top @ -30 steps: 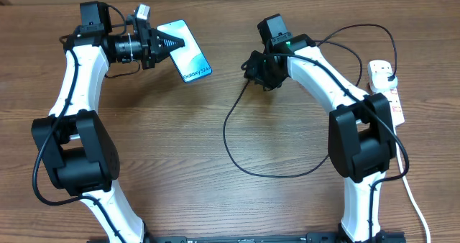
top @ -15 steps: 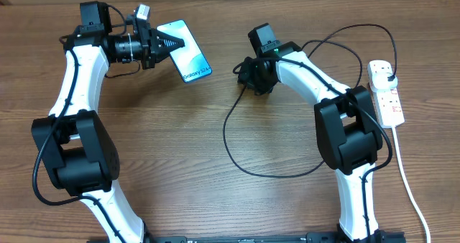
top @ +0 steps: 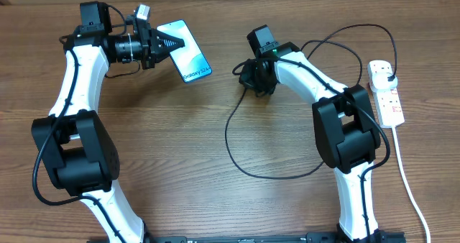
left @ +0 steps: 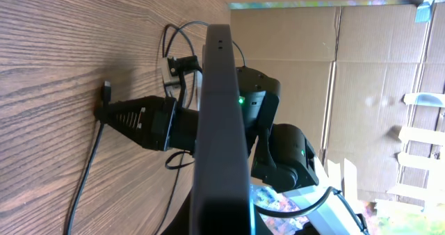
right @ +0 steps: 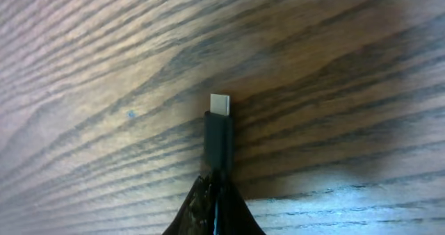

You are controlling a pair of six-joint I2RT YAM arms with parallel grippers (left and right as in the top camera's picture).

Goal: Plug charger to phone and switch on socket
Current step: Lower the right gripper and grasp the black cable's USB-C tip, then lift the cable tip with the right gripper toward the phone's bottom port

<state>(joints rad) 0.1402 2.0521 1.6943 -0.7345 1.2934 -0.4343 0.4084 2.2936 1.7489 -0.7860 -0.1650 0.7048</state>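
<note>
Left gripper (top: 164, 47), at the far left of the table (top: 180, 171), is clamped on one end of the phone (top: 188, 52), whose bright blue screen shows to the overhead camera; from the left wrist camera the phone is seen edge-on as a dark slab. To its right and apart from it, the right gripper (top: 248, 74) is closed on the charger (top: 231, 128) just behind its connector tip (right: 220, 124), which sticks out past the fingers (right: 208, 207) over the wood; whether it touches the table cannot be told. From there the thin black cable runs in one wide loop toward the near side and back, then arches to the plug head (top: 387, 73) seated in the socket (top: 389, 105) at the far right, whose thick white cord (top: 407, 193) trails to the near edge. The table is brown wood grain; cardboard (left: 361, 89) stands behind it. Counted: two arms, one phone, one charger, one socket.
</note>
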